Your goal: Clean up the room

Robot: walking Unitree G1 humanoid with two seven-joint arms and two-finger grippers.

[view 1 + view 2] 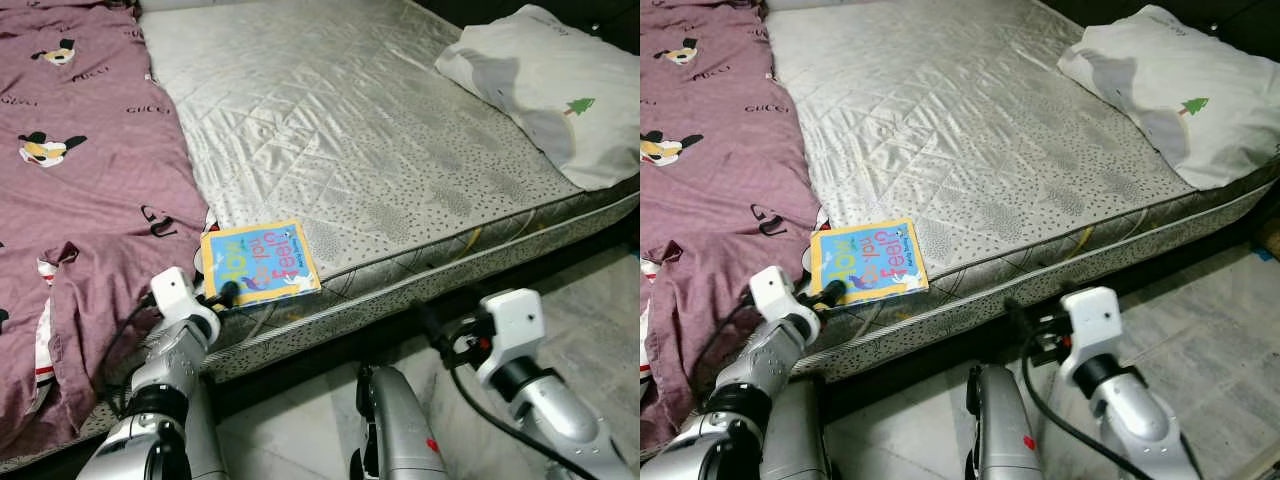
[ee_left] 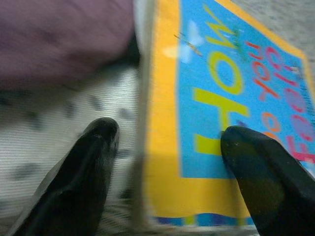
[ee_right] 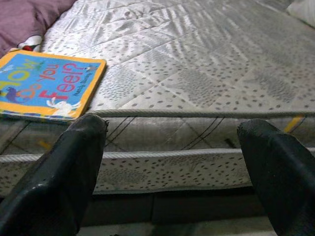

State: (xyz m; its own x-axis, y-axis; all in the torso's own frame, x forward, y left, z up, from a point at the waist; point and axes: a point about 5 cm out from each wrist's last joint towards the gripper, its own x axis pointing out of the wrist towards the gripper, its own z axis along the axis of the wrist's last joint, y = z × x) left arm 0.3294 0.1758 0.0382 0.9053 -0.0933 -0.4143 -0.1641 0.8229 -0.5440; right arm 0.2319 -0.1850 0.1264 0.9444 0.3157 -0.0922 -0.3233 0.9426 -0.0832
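Observation:
A blue and yellow picture book (image 1: 260, 262) lies flat at the front edge of the mattress (image 1: 340, 130), close to the purple blanket (image 1: 80, 180). My left gripper (image 1: 228, 292) is at the book's near left corner and is open. In the left wrist view, one finger (image 2: 256, 172) lies over the cover of the book (image 2: 221, 113) and the other finger (image 2: 91, 167) is beside it over the mattress side. My right gripper (image 3: 172, 147) is open and empty, low in front of the mattress side, to the right of the book (image 3: 49, 86).
A white pillow (image 1: 550, 90) with a small green tree print lies at the mattress's far right. The blanket hangs over the bed's left part and front edge. Grey tiled floor (image 1: 590, 300) runs along the bed's front, with a dark gap under the mattress.

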